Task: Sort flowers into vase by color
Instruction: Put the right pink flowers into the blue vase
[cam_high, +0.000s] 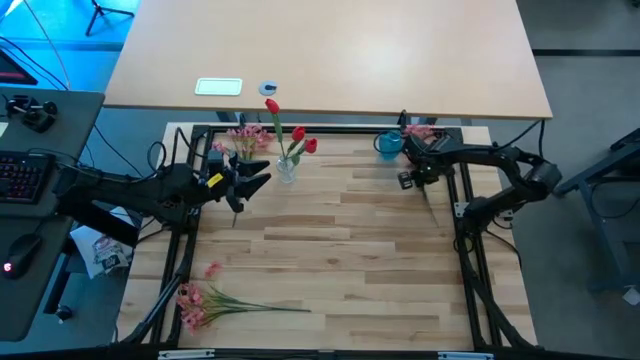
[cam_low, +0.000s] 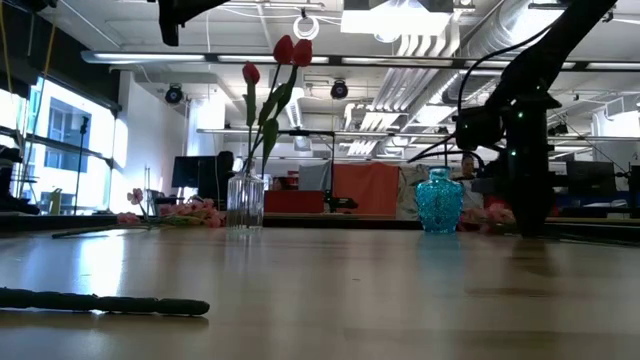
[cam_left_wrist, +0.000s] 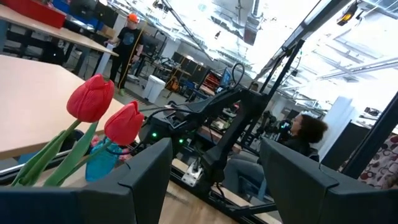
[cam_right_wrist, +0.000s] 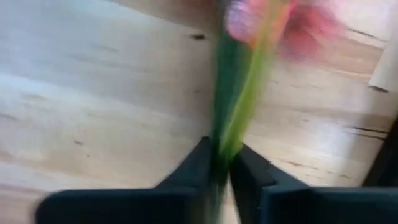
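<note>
A clear glass vase (cam_high: 287, 170) at the far left holds red tulips (cam_high: 300, 140). My left gripper (cam_high: 258, 178) hovers open just left of it, and the tulips (cam_left_wrist: 102, 112) show past its fingers. A blue vase (cam_high: 388, 146) stands at the far right. Beside it lies a pink flower (cam_high: 420, 130), and my right gripper (cam_high: 411, 179) points down, shut on its green stem. More pink flowers (cam_high: 245, 136) lie behind the clear vase. A pink spray (cam_high: 200, 300) rests on its side at the near left. My right gripper pinches the pink flower's green stem (cam_right_wrist: 222, 146) between its two fingers, some way below the blossoms (cam_right_wrist: 273, 22). The fingers (cam_right_wrist: 199, 165) come from above, pointing down, and lie across the stem. The blossoms are blurred beyond them; whether the flower is off the table I cannot tell.
A dark metal frame (cam_high: 330, 128) borders the wooden work surface. A large tan table (cam_high: 330, 60) stands behind it. In the low view a dark stem (cam_low: 100, 301) lies in the near foreground. The middle of the wooden surface (cam_high: 340, 230) is bare.
</note>
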